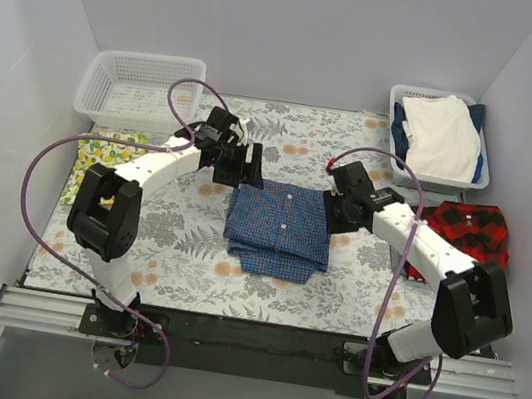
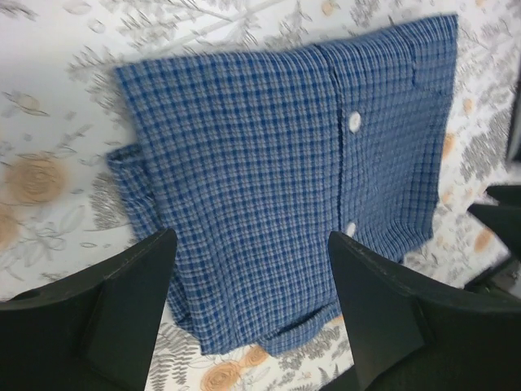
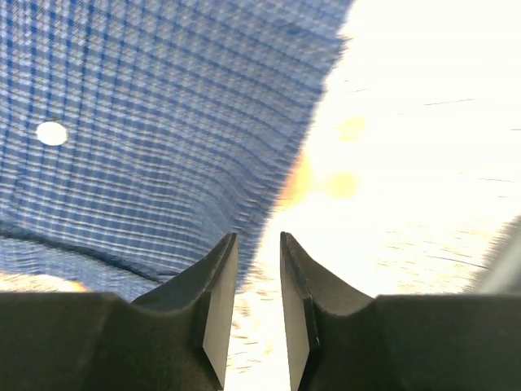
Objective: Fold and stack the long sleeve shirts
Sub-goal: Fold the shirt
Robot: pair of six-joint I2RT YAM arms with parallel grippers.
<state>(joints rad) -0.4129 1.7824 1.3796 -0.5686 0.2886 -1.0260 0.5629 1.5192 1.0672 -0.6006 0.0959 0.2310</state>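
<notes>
The blue fine-check shirt (image 1: 279,227) lies folded into a rectangle in the middle of the floral table cover, button placket up. It fills the left wrist view (image 2: 269,163) and the left of the right wrist view (image 3: 146,122). The red-and-black plaid shirt (image 1: 468,232) lies bunched at the right, partly under my right arm. My left gripper (image 1: 249,168) hovers at the shirt's far left corner with its jaws wide open and empty (image 2: 252,277). My right gripper (image 1: 330,210) is at the shirt's right edge, its jaws a narrow gap apart with nothing between them (image 3: 258,244).
A white basket (image 1: 399,104) at the back right holds the plain white garment (image 1: 443,136) over dark blue cloth. An empty white basket (image 1: 142,89) stands at the back left. The yellow lemon-print cloth (image 1: 100,158) lies at the left edge. White walls enclose the table.
</notes>
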